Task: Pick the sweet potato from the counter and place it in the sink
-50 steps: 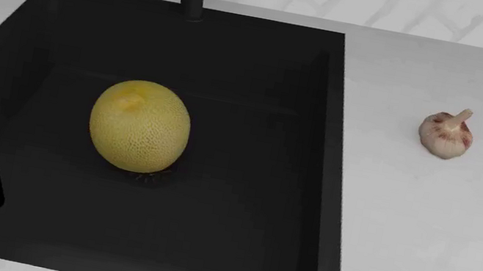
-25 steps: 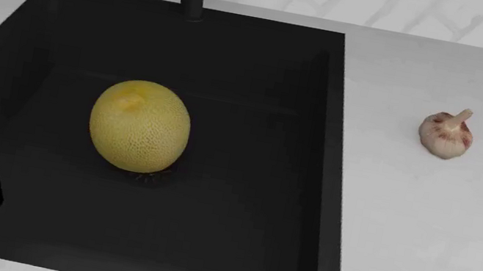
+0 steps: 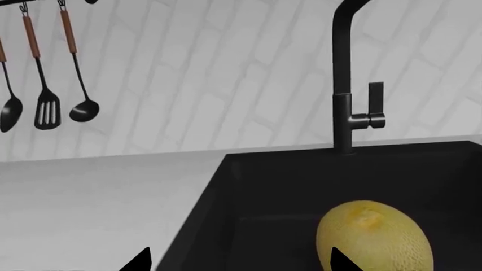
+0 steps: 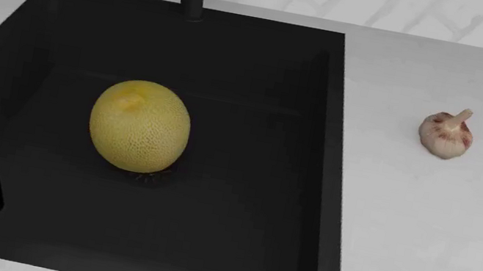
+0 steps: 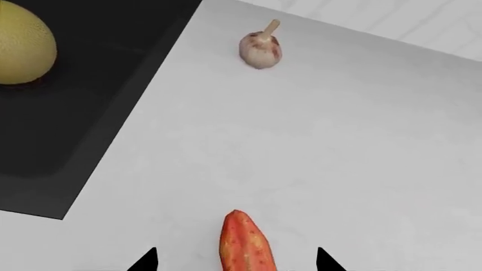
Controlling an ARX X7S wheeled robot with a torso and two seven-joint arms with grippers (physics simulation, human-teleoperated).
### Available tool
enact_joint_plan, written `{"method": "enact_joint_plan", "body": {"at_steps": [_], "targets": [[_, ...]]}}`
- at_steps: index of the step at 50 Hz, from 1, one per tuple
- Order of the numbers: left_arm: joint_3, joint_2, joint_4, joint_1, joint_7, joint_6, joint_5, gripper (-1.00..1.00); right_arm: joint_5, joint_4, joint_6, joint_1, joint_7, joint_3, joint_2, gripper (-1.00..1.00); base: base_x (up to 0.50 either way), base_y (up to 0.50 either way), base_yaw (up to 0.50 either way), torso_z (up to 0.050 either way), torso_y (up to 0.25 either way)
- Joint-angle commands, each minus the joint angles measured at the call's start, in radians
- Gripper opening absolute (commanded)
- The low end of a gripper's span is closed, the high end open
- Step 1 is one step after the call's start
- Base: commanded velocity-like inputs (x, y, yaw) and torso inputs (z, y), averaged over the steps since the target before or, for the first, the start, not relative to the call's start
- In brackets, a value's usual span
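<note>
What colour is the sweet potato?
Orange-red, best seen in the right wrist view: the sweet potato.

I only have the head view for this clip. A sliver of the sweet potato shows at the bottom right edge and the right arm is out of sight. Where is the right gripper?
Observer: In the right wrist view the right gripper has a fingertip on each side of the sweet potato, which lies on the counter.
Operator: Closed on it?
Observer: No, bare counter shows between each fingertip and the sweet potato.
Operator: What about the left gripper?
Observer: The left wrist view shows the left gripper open, facing the melon in the sink.
</note>
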Motion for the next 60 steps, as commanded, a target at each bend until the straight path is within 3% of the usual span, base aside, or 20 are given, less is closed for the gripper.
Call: {"method": "enact_joint_plan", "body": {"at_steps": [1,49,50,60], "targets": [[0.003,-0.001,-0.004,0.002,-0.003,0.003,-0.003,1.00,-0.036,0.033,-0.032,-0.014,-0.019,-0.003,0.026,1.00,0.00,0.00,0.00,0.000,0.000],[0.002,-0.011,-0.002,0.009,-0.016,0.004,-0.019,1.00,-0.301,0.262,-0.247,-0.064,-0.128,-0.313,-0.016,1.00,0.00,0.00,0.00,0.000,0.000],[0.003,-0.012,-0.003,0.009,-0.016,0.005,-0.019,1.00,-0.310,0.261,-0.257,-0.073,-0.128,-0.315,-0.015,-1.00,0.01,0.00,0.00,0.000,0.000],[0.010,-0.013,-0.007,0.004,-0.019,0.005,-0.018,1.00,-0.298,0.235,-0.261,-0.076,-0.114,-0.289,-0.021,-1.00,0.00,0.00,0.00,-0.003,0.000]]}}
